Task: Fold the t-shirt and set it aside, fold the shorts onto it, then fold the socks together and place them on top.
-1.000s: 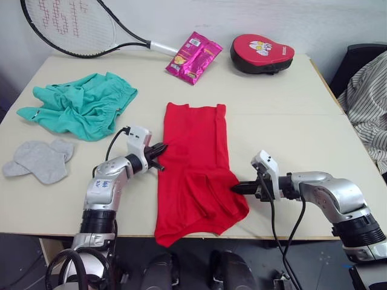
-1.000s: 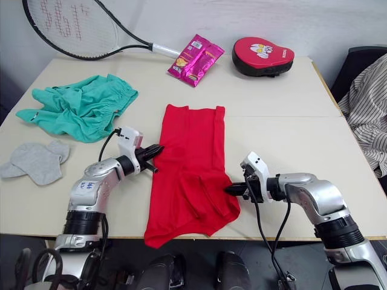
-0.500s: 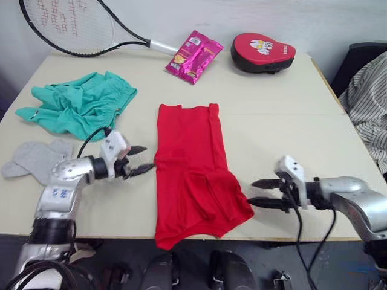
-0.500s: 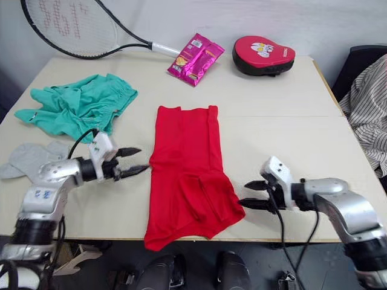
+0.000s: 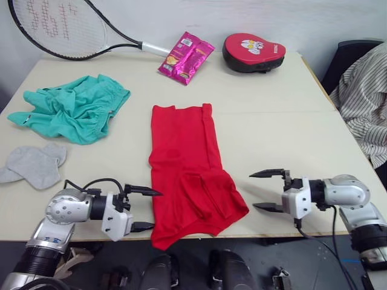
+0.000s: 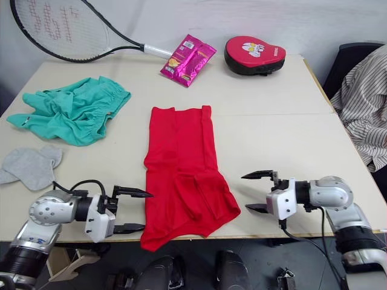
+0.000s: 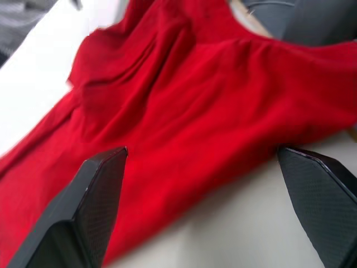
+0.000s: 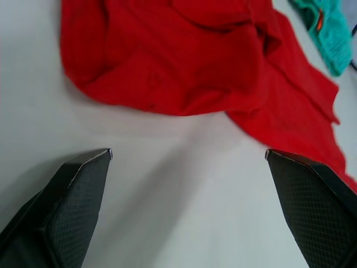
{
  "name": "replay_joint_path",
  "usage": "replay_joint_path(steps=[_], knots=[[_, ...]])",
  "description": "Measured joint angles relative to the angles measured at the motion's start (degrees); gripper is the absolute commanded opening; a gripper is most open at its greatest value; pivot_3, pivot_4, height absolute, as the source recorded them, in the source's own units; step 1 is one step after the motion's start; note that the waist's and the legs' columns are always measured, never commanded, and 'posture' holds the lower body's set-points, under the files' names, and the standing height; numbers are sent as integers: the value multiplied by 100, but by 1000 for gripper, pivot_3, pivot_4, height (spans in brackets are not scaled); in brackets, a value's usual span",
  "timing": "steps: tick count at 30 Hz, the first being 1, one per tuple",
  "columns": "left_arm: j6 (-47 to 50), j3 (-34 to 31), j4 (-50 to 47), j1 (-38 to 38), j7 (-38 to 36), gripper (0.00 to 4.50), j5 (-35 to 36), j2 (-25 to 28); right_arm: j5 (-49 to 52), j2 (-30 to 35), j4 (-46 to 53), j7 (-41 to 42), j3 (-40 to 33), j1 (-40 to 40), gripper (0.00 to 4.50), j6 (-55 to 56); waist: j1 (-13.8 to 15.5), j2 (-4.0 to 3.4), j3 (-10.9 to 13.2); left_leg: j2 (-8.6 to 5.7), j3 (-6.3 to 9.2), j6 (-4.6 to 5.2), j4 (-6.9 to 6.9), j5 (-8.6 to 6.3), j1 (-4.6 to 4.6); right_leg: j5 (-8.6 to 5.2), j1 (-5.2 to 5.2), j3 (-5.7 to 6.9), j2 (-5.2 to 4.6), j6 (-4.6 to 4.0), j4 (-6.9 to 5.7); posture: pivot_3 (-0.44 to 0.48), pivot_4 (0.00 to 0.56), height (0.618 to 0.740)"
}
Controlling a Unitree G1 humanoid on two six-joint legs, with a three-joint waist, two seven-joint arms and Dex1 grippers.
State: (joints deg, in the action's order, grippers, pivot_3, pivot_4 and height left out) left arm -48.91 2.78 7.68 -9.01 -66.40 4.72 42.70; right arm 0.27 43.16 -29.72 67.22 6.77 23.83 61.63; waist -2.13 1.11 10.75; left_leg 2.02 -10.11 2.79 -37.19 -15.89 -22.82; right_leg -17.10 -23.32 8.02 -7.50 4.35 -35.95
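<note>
The t-shirt (image 5: 190, 175) lies in the middle of the table (image 5: 290, 121), its long side running from 12 to 6 o'clock. The left gripper (image 5: 144, 209) moves at its 8 o'clock, the right gripper (image 5: 266, 190) at 3 (both wide open, holding nothing). The left one is nearer.

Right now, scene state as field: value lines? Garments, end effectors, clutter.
t-shirt: folded lengthwise, table centre, near edge overhanging
shorts: crumpled, far left, unfolded
socks: left edge, near the shorts, loose
left end effector: open, beside the t-shirt's left edge, holding nothing
right end effector: open, right of the t-shirt, holding nothing
clutter: racket, snack packet, red pad at far edge
</note>
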Motion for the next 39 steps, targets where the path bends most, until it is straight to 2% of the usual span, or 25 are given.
replay_joint_path(steps=[4, 8, 10, 13, 18, 22, 25, 29, 32, 36, 39], knots=[[-196, 293, 55, -87, 204, 4477, -123, -133, -456, -176, -527, -424, 243, 421, 4500, 594, -35, 0, 0, 4, 1, -6, 10, -11, 69, -3, 71, -3, -1, -5, 10, 0, 150, 740], [-427, 531, 125, -172, 355, 4477, -199, -134, -666, -218, -931, -735, 551, 766, 4500, 1050, -85, -3, -2, 9, 4, -32, 10, -28, 77, -7, 76, -5, -2, -11, 6, 0, 150, 740], [-531, 630, 195, -224, 431, 4500, -213, -133, -696, -218, -1013, -799, 719, 874, 4125, 1105, -106, -4, -3, 12, 4, -11, 9, -15, 81, -8, 78, -4, -1, -14, 3, 0, 150, 740], [-642, 818, 272, -378, 499, 3894, -310, -139, -694, -218, -1086, -803, 1019, 953, 3245, 1132, -104, -5, -4, 12, 4, -8, 9, -13, 84, -10, 82, -3, -1, -17, 2, 0, 150, 740], [-708, 1074, 498, -491, 569, 2292, -354, -139, -695, -217, -1081, -818, 1432, 989, 1325, 1159, -95, -7, -5, 12, 4, -7, 9, -13, 84, -11, 81, -3, -1, -18, 1, 0, 150, 740], [-676, 1195, 631, -550, 592, 1044, -377, -137, -723, -212, -856, -882, 1707, 900, 7, 1160, -89, -8, -4, 12, 5, -6, 10, -14, 82, -11, 78, -3, -2, -19, 1, 0, 150, 740], [-555, 1195, 607, -625, 656, 77, -307, -134, -695, -166, -557, -904, 1854, 822, 0, 1043, -83, -15, -4, 12, 5, -6, 10, -14, 81, -11, 77, -3, -3, -18, 2, 0, 150, 740], [-236, 1198, 455, -485, 626, 30, -64, -2, -479, 84, -81, -884, 1963, 606, 0, 704, -73, -20, -3, 12, 5, -4, 10, -18, 80, -13, 76, -3, -3, -19, 4, 0, 150, 740], [124, 1202, 278, -263, 404, 30, 271, 294, -125, 479, 446, -742, 1986, 284, 0, 254, -64, -31, 4, 13, 7, -3, 11, -19, 70, -15, 69, -1, -4, -21, 6, 0, 150, 740], [577, 1115, -261, 75, 127, 30, 890, 701, 364, 1156, 1423, -431, 1986, -300, 0, -461, 6, -42, 11, 13, 10, -4, 8, -25, 68, -15, 69, -2, -6, -21, 11, 0, 150, 740], [854, 1039, -674, 424, -18, 30, 1076, 1025, 746, 1561, 2346, -195, 1985, -775, 0, -1179, 55, -54, 18, 13, 11, -30, 8, -44, 66, -16, 66, -3, -6, -22, 12, 0, 150, 740]])
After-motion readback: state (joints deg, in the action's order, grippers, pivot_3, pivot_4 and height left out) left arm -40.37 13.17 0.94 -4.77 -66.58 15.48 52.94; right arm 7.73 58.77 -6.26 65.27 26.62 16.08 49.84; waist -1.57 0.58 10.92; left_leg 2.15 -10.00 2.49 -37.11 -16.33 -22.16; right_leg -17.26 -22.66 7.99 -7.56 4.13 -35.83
